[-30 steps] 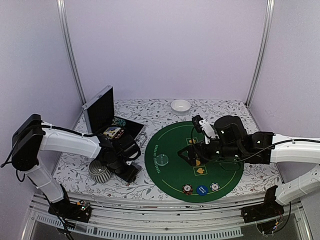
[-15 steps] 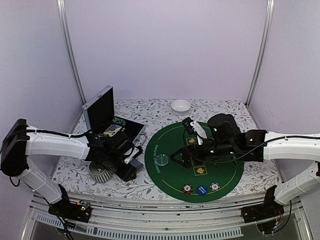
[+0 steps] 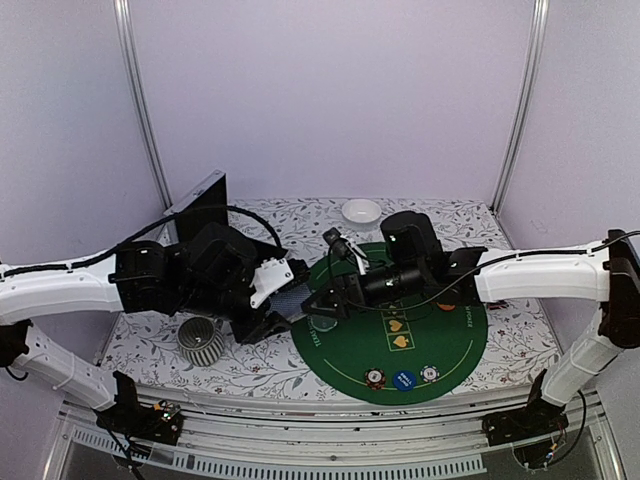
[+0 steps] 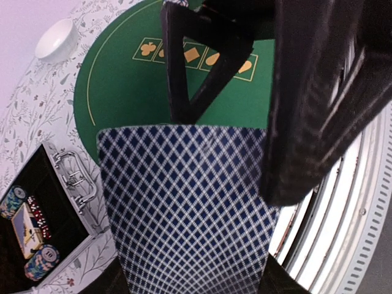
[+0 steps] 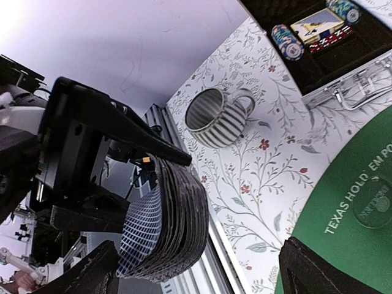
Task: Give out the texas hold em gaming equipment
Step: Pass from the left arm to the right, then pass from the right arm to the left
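Card handoff, centre of the top view: left gripper (image 3: 278,306) clamps the card deck (image 4: 190,208), right gripper (image 3: 322,301) is spread wide and probably needs to grip the whole deck next.

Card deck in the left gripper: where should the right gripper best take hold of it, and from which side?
Likely the free far end of the deck, coming from the green mat side. The left gripper clamps the near part, leaving that end sticking out toward the open right gripper, whose fingers can close across it.
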